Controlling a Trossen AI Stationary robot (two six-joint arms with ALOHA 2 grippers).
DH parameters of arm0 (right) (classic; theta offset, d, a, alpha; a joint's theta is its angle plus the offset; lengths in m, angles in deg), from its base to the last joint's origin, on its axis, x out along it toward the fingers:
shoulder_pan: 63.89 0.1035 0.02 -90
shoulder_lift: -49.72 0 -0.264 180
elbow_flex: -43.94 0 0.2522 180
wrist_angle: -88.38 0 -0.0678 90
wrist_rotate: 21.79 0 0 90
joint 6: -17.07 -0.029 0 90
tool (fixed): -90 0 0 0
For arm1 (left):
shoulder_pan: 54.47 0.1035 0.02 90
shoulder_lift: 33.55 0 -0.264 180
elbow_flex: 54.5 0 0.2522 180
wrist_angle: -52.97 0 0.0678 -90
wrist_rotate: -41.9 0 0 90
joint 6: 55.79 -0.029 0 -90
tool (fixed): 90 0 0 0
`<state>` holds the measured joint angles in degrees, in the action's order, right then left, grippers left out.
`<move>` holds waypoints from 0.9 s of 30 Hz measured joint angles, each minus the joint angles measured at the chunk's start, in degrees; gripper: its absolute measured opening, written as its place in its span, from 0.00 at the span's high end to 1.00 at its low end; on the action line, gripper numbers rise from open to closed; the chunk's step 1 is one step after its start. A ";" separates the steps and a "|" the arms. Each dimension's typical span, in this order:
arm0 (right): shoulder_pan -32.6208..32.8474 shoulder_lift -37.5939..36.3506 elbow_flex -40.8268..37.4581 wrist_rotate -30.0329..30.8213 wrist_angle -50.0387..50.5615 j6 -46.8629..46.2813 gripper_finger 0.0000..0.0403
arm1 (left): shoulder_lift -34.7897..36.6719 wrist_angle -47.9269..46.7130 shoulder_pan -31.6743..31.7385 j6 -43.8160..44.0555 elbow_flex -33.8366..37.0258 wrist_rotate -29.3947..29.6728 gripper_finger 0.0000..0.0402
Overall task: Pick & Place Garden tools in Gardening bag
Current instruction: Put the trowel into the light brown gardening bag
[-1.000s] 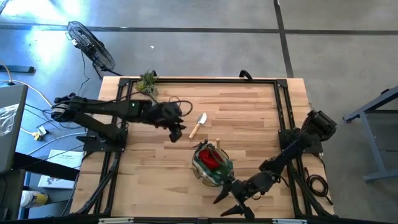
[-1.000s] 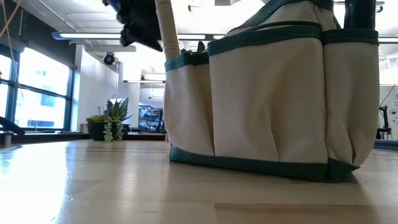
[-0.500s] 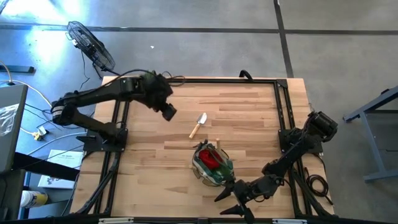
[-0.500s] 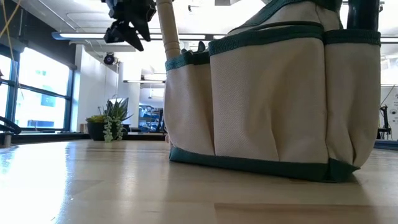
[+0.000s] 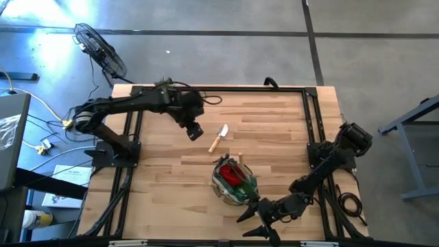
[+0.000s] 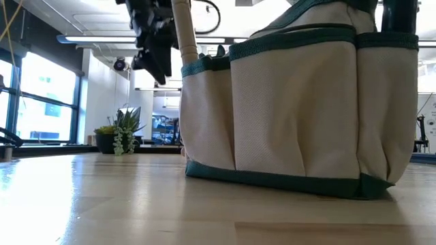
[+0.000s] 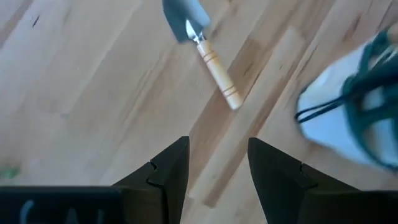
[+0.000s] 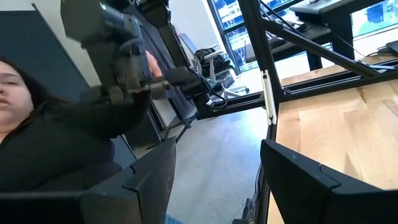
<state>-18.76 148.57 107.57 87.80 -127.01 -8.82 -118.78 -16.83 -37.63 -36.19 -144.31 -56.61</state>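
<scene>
The gardening bag (image 5: 234,181), cream cloth with green trim in the low view (image 6: 300,116), stands upright on its base near the table's front middle. It holds a red piece (image 5: 232,175), and a wooden handle (image 6: 182,30) sticks up from it. A wooden-handled trowel (image 5: 219,137) lies flat on the table and also shows in the left wrist view (image 7: 208,59). My left gripper (image 5: 194,130) hangs open above the table just left of the trowel, touching nothing. My right gripper (image 5: 257,223) is open and empty by the front edge, right of the bag.
A leafy plant (image 6: 122,129) stands at the far left corner, mostly under my left arm in the high view. A black cable (image 5: 212,100) loops off that arm. A fan (image 5: 101,49) stands off the table. A person (image 8: 56,124) shows beyond the front edge.
My left gripper, open and empty throughout, has pulled away toward the table's far left and up, then come back toward the trowel and down. It now hangs a little farther from the near edge than before. The trowel, the bag and my right arm have kept still.
</scene>
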 joint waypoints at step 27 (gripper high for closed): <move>3.03 -0.04 0.02 0.02 2.32 0.63 0.44 | -6.60 10.52 -12.51 -0.21 0.04 0.64 0.61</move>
<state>-15.73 148.53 107.59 87.83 -124.69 -8.19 -125.38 -6.30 -50.14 -36.39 -144.27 -55.97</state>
